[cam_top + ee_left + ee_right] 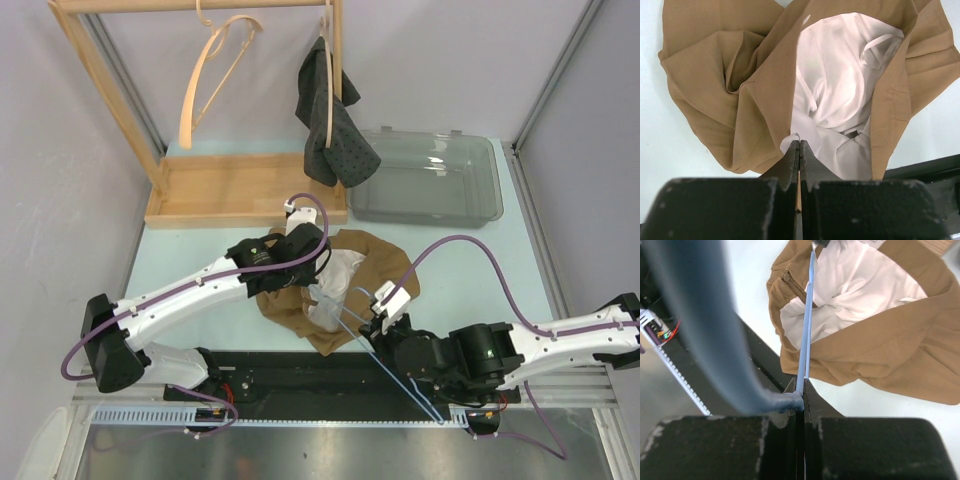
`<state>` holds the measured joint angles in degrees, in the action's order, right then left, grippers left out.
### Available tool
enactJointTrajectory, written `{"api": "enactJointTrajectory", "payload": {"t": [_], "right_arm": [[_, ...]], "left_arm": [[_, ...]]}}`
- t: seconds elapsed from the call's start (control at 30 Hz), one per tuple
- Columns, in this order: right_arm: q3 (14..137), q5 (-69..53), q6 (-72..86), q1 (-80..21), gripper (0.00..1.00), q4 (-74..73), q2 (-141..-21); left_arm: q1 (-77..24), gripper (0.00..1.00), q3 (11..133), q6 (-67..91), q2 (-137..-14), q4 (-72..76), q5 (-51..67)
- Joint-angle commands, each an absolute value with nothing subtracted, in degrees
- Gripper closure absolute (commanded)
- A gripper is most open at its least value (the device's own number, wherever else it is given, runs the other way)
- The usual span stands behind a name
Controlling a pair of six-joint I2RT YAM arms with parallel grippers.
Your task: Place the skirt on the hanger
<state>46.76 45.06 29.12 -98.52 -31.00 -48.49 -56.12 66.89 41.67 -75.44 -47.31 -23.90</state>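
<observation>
Barely begun: the crumpled tan fabric skirt with white lining (372,260) lies on the pale tabletop (470,265). The left end effector (799,146) pinches its waist edge and the right end effector (800,390) clamps the thin blue plastic hanger (808,325). Hanging remains.

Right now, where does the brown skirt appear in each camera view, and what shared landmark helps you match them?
Top external: the brown skirt lies mid-table, in front of the wooden rack.
Left wrist: it fills the upper frame, above the left gripper shut on its edge.
Right wrist: upper right, beyond the right gripper holding the blue hanger.
Shared landmark: the skirt's white lining.
</observation>
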Motion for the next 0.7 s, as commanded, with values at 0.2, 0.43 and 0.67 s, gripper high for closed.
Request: {"api": "enactJointTrajectory", "payload": {"t": [0.2,0.43,0.67], "right_arm": [[49.7,51.3,31.0,-98.3,1.0,-32.6,-45.0],[49.8,51.4,30.8,-98.3,1.0,-32.0,-46.4],[50.2,52.7,31.6,-98.3,1.0,-31.8,-49.0]], "left_arm": [[-56.1,1.0,68.6,43.2,-74.8,-47.2,-25.0],[-56.1,1.0,69.3,42.9,-74.9,-47.5,-25.0],[-56.2,1.0,70.0,42.9,-74.8,-47.8,-24.3]]}}
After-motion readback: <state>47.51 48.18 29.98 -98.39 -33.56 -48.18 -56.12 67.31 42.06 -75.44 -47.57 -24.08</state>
